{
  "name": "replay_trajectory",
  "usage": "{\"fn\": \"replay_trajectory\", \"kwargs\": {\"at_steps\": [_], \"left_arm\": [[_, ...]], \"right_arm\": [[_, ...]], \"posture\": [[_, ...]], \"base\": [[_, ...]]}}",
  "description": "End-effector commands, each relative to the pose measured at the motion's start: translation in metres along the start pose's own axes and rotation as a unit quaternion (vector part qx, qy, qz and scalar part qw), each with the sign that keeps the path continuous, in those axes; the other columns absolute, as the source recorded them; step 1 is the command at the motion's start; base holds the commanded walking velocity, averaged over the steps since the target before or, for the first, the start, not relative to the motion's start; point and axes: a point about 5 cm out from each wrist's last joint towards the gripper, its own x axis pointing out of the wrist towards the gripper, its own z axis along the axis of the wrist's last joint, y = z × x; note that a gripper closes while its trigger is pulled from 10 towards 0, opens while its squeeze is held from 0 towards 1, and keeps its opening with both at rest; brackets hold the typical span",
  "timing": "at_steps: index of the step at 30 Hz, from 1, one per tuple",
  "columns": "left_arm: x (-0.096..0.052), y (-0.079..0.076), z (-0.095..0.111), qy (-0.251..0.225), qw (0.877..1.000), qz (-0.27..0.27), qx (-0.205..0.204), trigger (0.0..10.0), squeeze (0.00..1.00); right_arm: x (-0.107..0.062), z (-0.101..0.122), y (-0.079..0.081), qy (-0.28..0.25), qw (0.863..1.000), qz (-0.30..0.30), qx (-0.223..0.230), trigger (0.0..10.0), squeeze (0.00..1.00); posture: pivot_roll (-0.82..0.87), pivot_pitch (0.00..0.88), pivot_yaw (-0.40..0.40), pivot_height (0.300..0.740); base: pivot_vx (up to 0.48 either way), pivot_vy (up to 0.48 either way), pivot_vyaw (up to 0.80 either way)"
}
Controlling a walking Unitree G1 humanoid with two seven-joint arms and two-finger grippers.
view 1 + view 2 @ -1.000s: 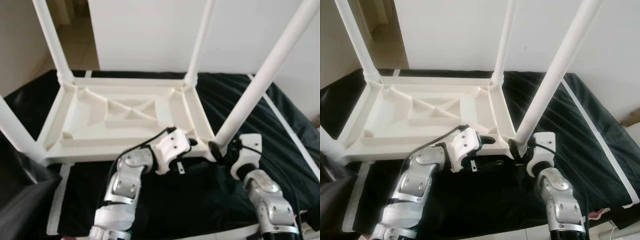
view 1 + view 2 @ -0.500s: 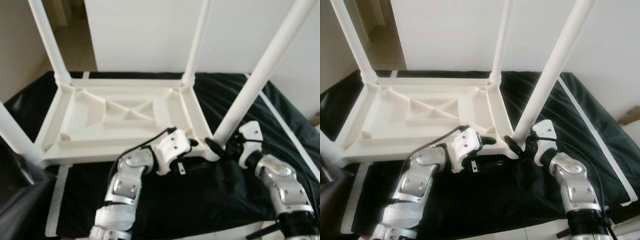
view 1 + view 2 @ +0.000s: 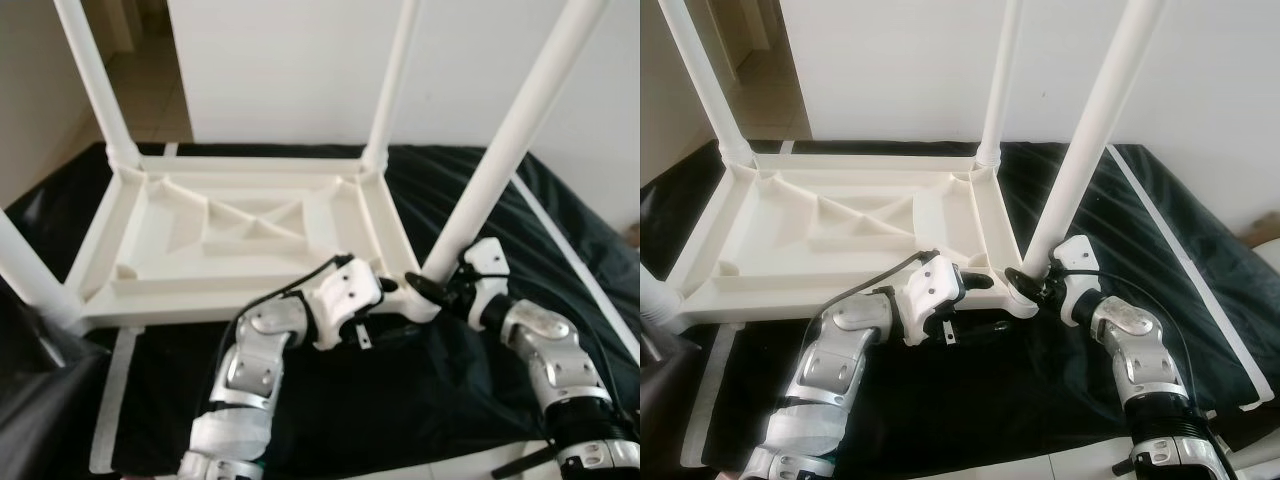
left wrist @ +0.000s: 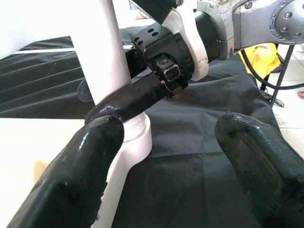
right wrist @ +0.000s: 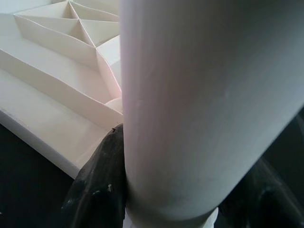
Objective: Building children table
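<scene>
The right gripper point(image 3: 432, 287) is clamped around the base of the near-right leg point(image 3: 505, 135), where it meets the corner socket of the upturned tabletop point(image 3: 240, 235) on the black cloth point(image 3: 470, 390). The left gripper point(image 4: 166, 156), jaws apart, braces that corner. A crooked twist could jam the leg or tip the frame. Since a second ago, the right wrist has rolled and the leg stands less tilted

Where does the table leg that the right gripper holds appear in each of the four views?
Left eye view: leg, right of centre, rising from the near right corner.
Right eye view: leg, same.
Left wrist view: white post behind the right gripper.
Right wrist view: fills the centre.
Shared landmark: tabletop underside.
</scene>
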Motion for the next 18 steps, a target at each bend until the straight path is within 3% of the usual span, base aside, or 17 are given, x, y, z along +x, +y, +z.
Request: {"fn": "replay_trajectory", "kwargs": {"at_steps": [1, 2, 3, 5, 6, 13, 14, 17, 18], "left_arm": [[-0.0001, 0.0095, -0.0028, 0.001, 0.991, 0.135, -0.007, 10.0, 0.0], [-0.0001, 0.0095, -0.0028, 0.001, 0.991, 0.135, -0.007, 10.0, 0.0], [0.0, 0.009, -0.003, 0.001, 0.991, 0.134, -0.007, 10.0, 0.0], [0.0, 0.009, -0.003, 0.001, 0.991, 0.134, -0.007, 10.0, 0.0], [0.0005, 0.0082, -0.0031, 0.002, 0.991, 0.133, -0.008, 10.0, 0.0], [0.0011, 0.0071, -0.0035, 0.002, 0.992, 0.129, -0.009, 10.0, 0.0], [0.0018, 0.0062, -0.0038, 0.002, 0.992, 0.127, -0.009, 10.0, 0.0], [0.0018, 0.0062, -0.0038, 0.002, 0.992, 0.127, -0.009, 10.0, 0.0], [0.0022, 0.0054, -0.0041, 0.002, 0.992, 0.124, -0.011, 10.0, 0.0]], "right_arm": [[0.0003, -0.0134, 0.0063, 0.034, 0.999, 0.02, -0.005, 0.0, 0.0], [0.0003, -0.0134, 0.0063, 0.034, 0.999, 0.02, -0.005, 0.0, 0.0], [-0.0004, -0.0154, 0.0062, 0.039, 0.999, 0.017, -0.006, 3.3, 0.0], [-0.0004, -0.0154, 0.0062, 0.039, 0.999, 0.017, -0.006, 3.3, 0.0], [-0.0015, -0.0169, 0.0064, 0.041, 0.999, 0.01, -0.002, 10.0, 0.0], [-0.0032, -0.0176, 0.0054, 0.048, 0.998, -0.029, 0.008, 10.0, 0.0], [-0.0032, -0.0184, 0.0054, 0.055, 0.996, -0.069, 0.025, 10.0, 0.0], [-0.0032, -0.0184, 0.0054, 0.055, 0.996, -0.069, 0.025, 10.0, 0.0], [-0.0033, -0.0193, 0.0061, 0.062, 0.992, -0.105, 0.042, 10.0, 0.0]], "posture": [[0.01, 0.0, -0.081, 0.74], [0.01, 0.0, -0.081, 0.74], [0.01, 0.0, -0.078, 0.74], [0.01, 0.0, -0.078, 0.74], [0.01, 0.0, -0.078, 0.74], [0.0, 0.0, -0.071, 0.74], [-0.01, 0.0, -0.067, 0.74], [-0.01, 0.0, -0.067, 0.74], [-0.01, 0.0, -0.067, 0.74]], "base": [[0.0, 0.0, 0.0], [0.0, 0.0, 0.0], [0.0, 0.0, 0.0], [0.0, 0.0, 0.0], [0.0, 0.0, 0.0], [0.0, 0.0, 0.0], [0.0, 0.0, 0.0], [0.0, 0.0, 0.0], [0.0, 0.0, 0.0]]}}
